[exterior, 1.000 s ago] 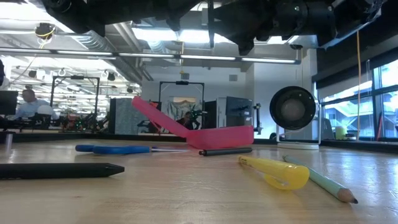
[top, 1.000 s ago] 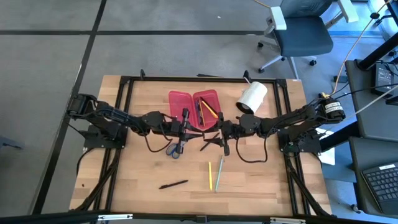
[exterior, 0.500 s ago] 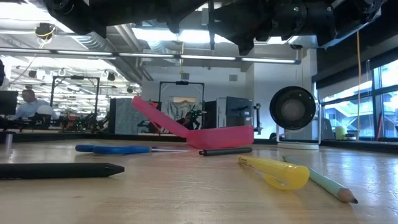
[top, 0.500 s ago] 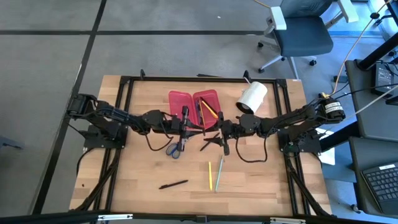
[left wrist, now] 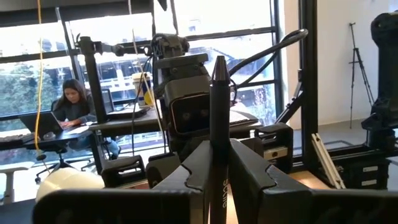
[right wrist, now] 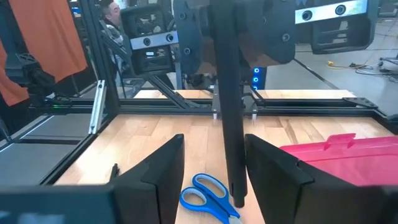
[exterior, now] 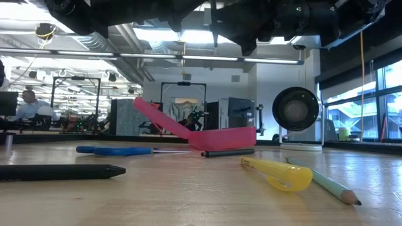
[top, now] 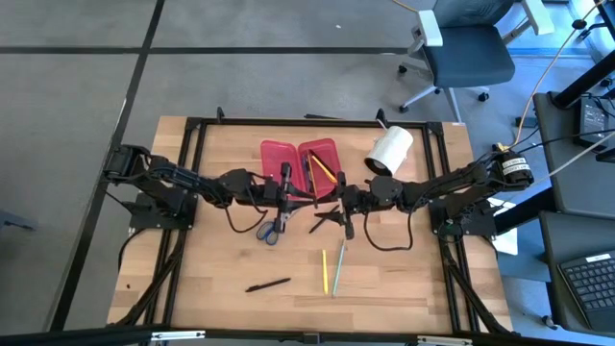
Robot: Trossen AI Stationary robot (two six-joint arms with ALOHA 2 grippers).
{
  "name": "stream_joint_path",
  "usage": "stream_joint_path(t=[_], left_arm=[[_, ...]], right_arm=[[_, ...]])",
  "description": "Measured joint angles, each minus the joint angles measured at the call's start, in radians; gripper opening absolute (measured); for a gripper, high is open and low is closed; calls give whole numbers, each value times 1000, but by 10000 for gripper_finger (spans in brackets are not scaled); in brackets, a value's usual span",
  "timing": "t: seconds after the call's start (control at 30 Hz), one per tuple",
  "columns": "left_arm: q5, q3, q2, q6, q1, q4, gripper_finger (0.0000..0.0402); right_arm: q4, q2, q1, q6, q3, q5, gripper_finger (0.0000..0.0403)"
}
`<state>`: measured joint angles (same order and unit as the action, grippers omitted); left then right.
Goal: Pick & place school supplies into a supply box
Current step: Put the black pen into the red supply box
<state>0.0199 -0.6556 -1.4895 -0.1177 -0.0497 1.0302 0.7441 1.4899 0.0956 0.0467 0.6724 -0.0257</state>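
The left pincer (top: 286,183) hovers at the near edge of the supply box (top: 300,169), fingers clamped on an upright black pen (left wrist: 218,134); the left wrist view shows this grip plainly, while the high view shows only a dark stub there. The right pincer (top: 344,204) sits just right of it, over the counter (top: 404,269), its fingers spread apart with the black pen between them, as the right wrist view shows.

Only the high view looks into the supply box, which lies open at the far middle of the counter: several pens rest in its right half. The low view shows one half tilted up.

Counted on the counter: one pair of blue-handled scissors (top: 271,229) near the left pincer, one black pen (top: 267,284) at the near left, one black marker (top: 325,223) under the right pincer, one yellow pen (top: 325,271) and one green pencil (top: 338,267) side by side. One white roll (top: 388,150) stands at the far right.
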Motion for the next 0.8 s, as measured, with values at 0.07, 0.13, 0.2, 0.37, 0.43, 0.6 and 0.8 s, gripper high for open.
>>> stream_joint_path(t=[0.07,0.13,0.2,0.37,0.43,0.6,0.8], left_arm=[[-1,0,0,0,0,-3,33],[-1,0,0,0,0,-2,33],[-1,0,0,0,0,-6,33],[-1,0,0,0,0,-8,33],[-1,0,0,0,0,-8,33],[3,0,0,0,0,-8,33],[-1,0,0,6,0,-10,34]], right_arm=[[0,0,0,0,0,3,171],[0,0,0,0,0,3,171],[-1,0,0,0,0,4,170],[-5,0,0,-1,0,6,149],[-6,0,0,-2,0,8,131],[-7,0,0,-4,0,12,84],[-14,0,0,-11,0,9,41]])
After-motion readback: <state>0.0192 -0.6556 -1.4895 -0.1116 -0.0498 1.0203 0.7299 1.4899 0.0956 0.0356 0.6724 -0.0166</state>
